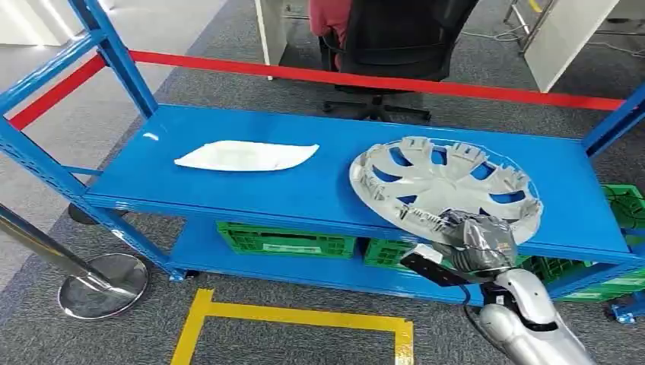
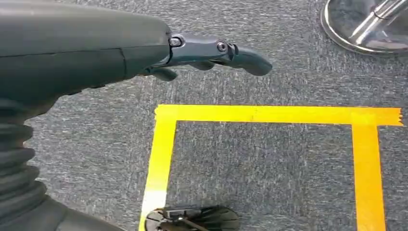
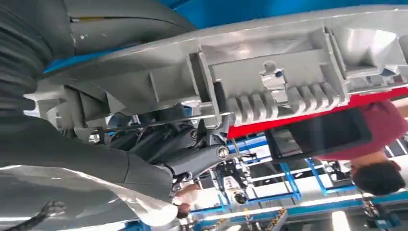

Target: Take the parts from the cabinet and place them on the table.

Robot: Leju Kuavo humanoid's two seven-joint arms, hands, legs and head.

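A silver hubcap (image 1: 445, 182) lies on the right of the blue cabinet shelf (image 1: 319, 190), its near rim jutting past the shelf's front edge. My right hand (image 1: 475, 242) grips that near rim. Up close, the ribbed rim of the hubcap (image 3: 269, 62) sits between the thumb and the darker fingers (image 3: 192, 149) of that hand. A flat white part (image 1: 247, 156) rests on the left half of the shelf, untouched. My left hand (image 2: 144, 53) hangs over the grey carpet with its fingers (image 2: 216, 50) stretched out and nothing in it.
Green crates (image 1: 285, 239) stand on the lower shelf. Blue uprights (image 1: 114, 53) frame the shelf ends. A red barrier tape (image 1: 380, 80) runs behind, with a seated person (image 1: 331, 19) beyond. A stanchion base (image 1: 103, 285) and yellow floor tape (image 1: 304, 315) lie in front.
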